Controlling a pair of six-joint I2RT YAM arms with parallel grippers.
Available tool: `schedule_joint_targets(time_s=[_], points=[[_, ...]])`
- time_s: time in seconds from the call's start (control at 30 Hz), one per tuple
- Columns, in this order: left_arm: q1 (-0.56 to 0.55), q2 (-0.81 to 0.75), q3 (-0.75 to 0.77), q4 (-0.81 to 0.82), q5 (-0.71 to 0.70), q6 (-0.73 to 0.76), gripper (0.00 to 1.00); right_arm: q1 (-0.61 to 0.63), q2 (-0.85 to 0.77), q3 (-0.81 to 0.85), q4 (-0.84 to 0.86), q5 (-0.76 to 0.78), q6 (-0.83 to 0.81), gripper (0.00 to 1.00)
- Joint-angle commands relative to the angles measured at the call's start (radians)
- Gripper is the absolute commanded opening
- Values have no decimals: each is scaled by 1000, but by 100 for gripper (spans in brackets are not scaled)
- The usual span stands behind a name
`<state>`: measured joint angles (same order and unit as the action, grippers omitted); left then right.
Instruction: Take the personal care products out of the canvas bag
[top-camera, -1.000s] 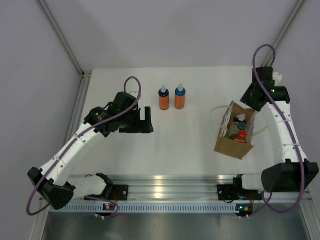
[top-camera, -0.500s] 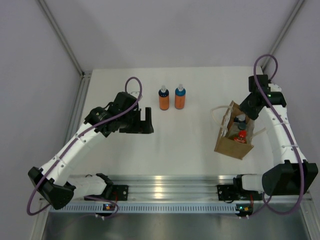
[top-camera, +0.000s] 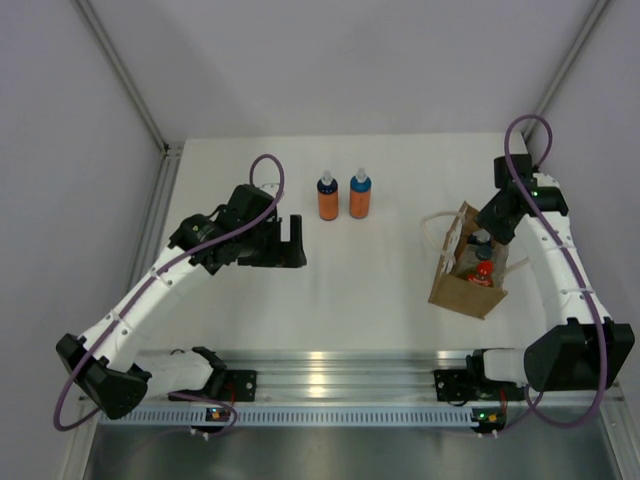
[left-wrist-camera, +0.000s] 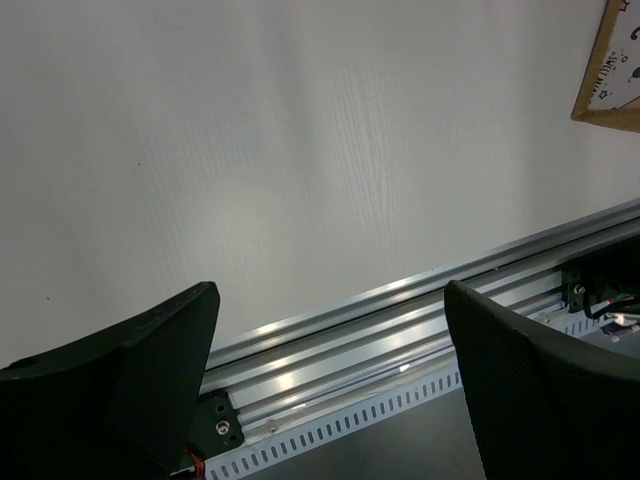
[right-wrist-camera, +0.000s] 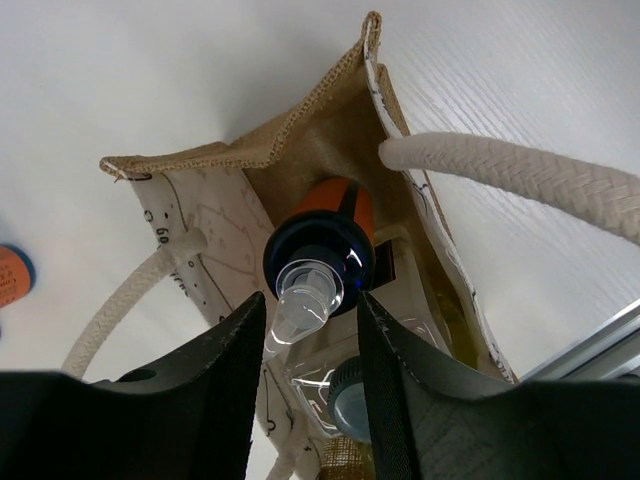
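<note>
**Right gripper (right-wrist-camera: 310, 300) above the bag mouth, lined up to pick the bottle.**

The right jaws are narrow, with one finger (right-wrist-camera: 215, 400) on each side of the clear nozzle of the orange bottle (right-wrist-camera: 325, 200) at frame centre. A sliver of gap shows, so we judge that nothing is clamped. The bottle stands inside the bag (right-wrist-camera: 320, 140). We advise lowering to the dark cap (right-wrist-camera: 300, 245), closing there, and lifting straight up past the handle (right-wrist-camera: 520, 180) so the bag stays upright. The left gripper (left-wrist-camera: 330, 290), at lower frame, is spread wide and holds nothing.
</note>
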<state>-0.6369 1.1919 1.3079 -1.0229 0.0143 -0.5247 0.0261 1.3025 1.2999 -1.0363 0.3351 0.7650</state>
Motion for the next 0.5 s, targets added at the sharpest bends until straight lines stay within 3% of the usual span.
schedule_joint_targets(time_s=[0.0, 0.47], points=[[-3, -25, -13, 34, -43, 6, 98, 9, -12, -13, 38, -16, 28, 40], [-3, -34, -13, 35, -73, 19, 98, 32, -8, -40, 58, 2, 46, 27]])
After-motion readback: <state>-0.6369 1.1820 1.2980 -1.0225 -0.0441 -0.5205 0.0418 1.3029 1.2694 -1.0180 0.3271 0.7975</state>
